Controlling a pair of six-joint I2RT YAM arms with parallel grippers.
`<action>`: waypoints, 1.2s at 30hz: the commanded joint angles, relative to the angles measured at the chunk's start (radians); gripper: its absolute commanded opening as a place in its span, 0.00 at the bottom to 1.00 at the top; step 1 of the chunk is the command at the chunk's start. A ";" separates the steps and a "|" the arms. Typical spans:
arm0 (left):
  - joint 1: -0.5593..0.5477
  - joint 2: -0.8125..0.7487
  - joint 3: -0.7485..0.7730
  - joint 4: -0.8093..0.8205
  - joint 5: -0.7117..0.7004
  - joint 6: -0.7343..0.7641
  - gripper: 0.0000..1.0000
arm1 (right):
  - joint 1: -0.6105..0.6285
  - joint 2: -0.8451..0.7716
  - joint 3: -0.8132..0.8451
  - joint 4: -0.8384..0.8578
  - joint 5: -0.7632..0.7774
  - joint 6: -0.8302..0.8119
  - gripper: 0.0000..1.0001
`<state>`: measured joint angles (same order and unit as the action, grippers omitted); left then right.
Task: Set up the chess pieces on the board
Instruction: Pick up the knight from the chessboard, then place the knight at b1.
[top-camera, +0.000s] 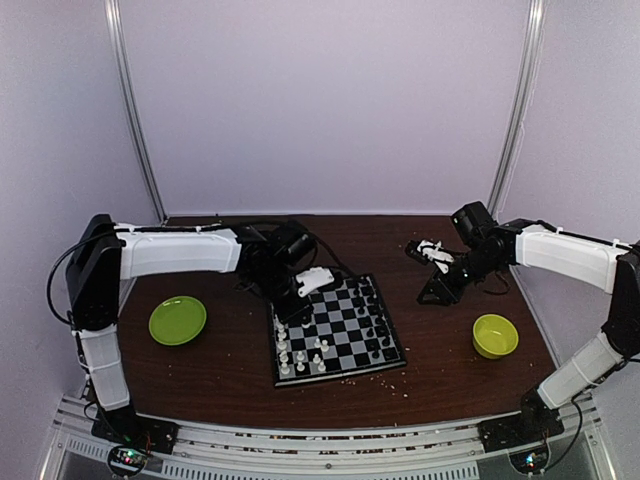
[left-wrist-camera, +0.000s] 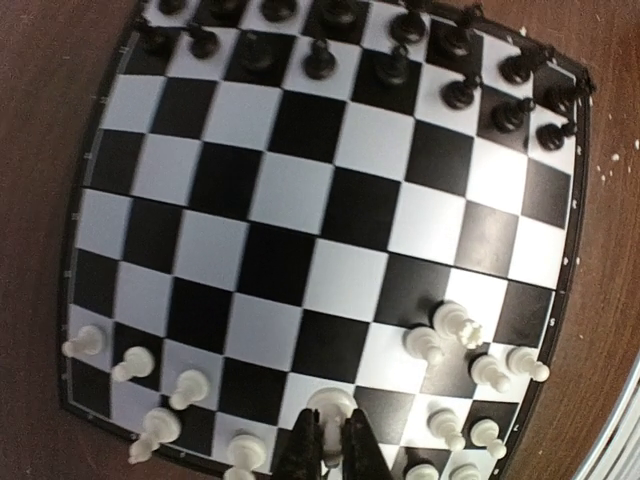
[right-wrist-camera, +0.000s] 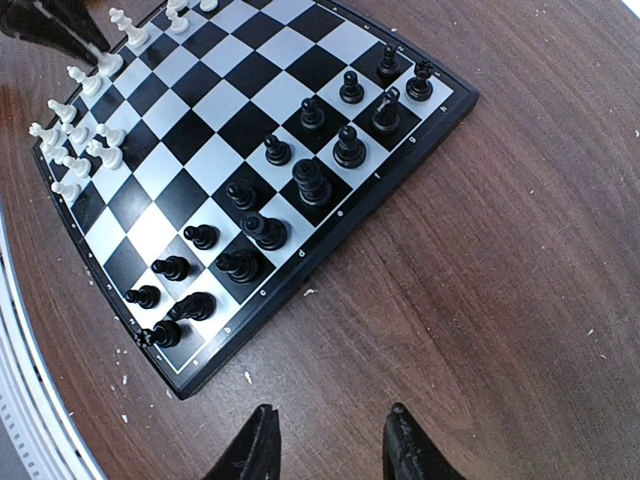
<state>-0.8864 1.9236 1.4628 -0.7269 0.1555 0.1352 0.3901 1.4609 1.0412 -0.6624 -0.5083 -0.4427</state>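
The chessboard (top-camera: 345, 330) lies at the table's middle; it also shows in the left wrist view (left-wrist-camera: 300, 200) and the right wrist view (right-wrist-camera: 240, 90). Black pieces (right-wrist-camera: 265, 232) stand in two rows along its right side. White pieces (left-wrist-camera: 455, 325) stand along its left side. My left gripper (left-wrist-camera: 330, 448) is shut on a white piece (left-wrist-camera: 331, 410), held at a light square in the white rows; in the top view it (top-camera: 297, 290) hovers over the board's far left corner. My right gripper (right-wrist-camera: 327, 440) is open and empty above bare table right of the board; in the top view it (top-camera: 437, 290) sits right of the board.
A lime-green plate (top-camera: 177, 320) lies left of the board. A lime-green bowl (top-camera: 495, 335) stands at the right. Pale crumbs (right-wrist-camera: 310, 291) dot the wood near the board. A metal rail runs along the table's near edge (top-camera: 320, 440).
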 joint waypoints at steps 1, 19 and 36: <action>0.056 -0.092 0.042 0.048 -0.087 -0.050 0.01 | -0.007 -0.015 0.023 -0.006 0.013 -0.007 0.36; 0.223 -0.013 0.035 0.125 -0.222 -0.127 0.03 | -0.007 0.009 0.025 -0.010 0.025 -0.015 0.35; 0.225 0.062 0.032 0.118 -0.105 -0.120 0.03 | -0.008 0.037 0.033 -0.020 0.028 -0.019 0.35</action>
<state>-0.6682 1.9591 1.4841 -0.6281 0.0074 0.0166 0.3901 1.4929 1.0485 -0.6701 -0.4957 -0.4488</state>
